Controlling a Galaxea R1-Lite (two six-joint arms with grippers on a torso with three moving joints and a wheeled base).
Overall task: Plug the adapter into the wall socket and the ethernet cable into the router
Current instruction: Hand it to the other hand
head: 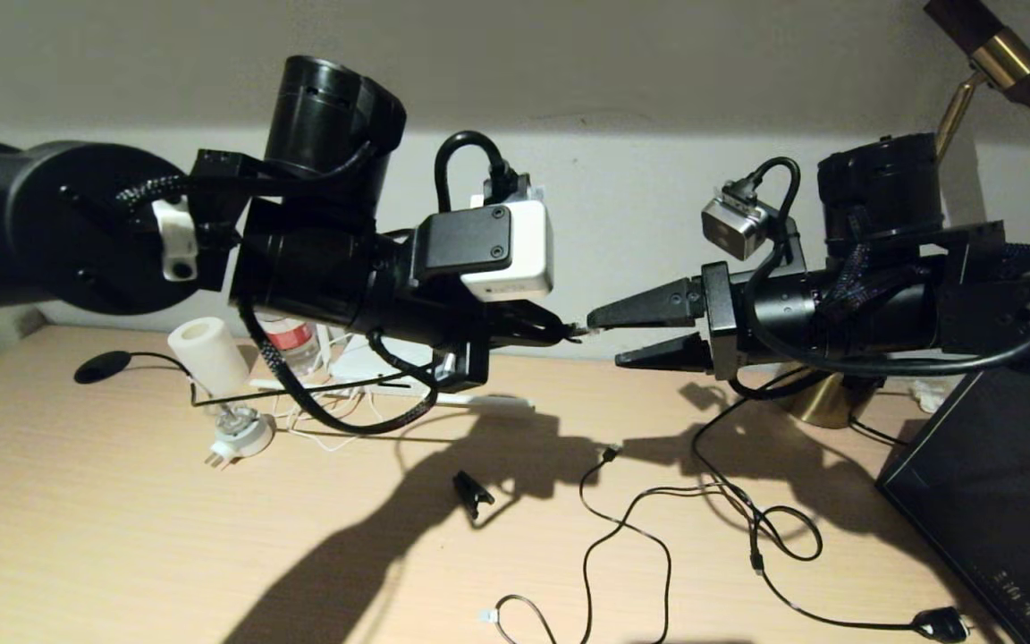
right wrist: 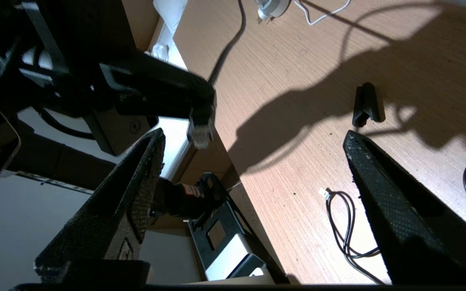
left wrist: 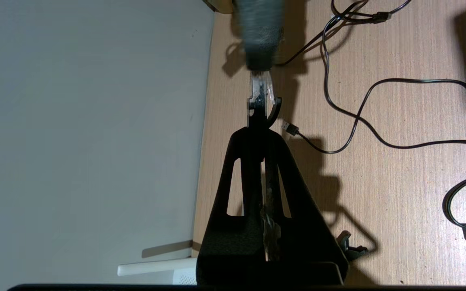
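My left gripper (head: 567, 333) (left wrist: 260, 135) hangs above the desk, shut on the ethernet cable. The cable's clear clip connector (left wrist: 262, 87) (right wrist: 200, 130) sticks out past the fingertips. My right gripper (head: 606, 337) (right wrist: 253, 135) faces it tip to tip and stands open, with nothing between its fingers (right wrist: 395, 202); the connector sits just off its upper finger. The white router (head: 363, 360) lies at the back of the desk, mostly hidden behind my left arm, with one antenna (head: 490, 403) (left wrist: 156, 267) showing. The adapter and the wall socket are out of view.
On the left stand a white cylinder (head: 208, 355), a round pronged travel plug (head: 242, 437) and a bottle (head: 296, 344). A black clip (head: 472, 493), a USB-tipped cable (head: 609, 453) and a cable with a power plug (head: 940, 623) lie mid-desk. A black box (head: 989, 483) fills the right.
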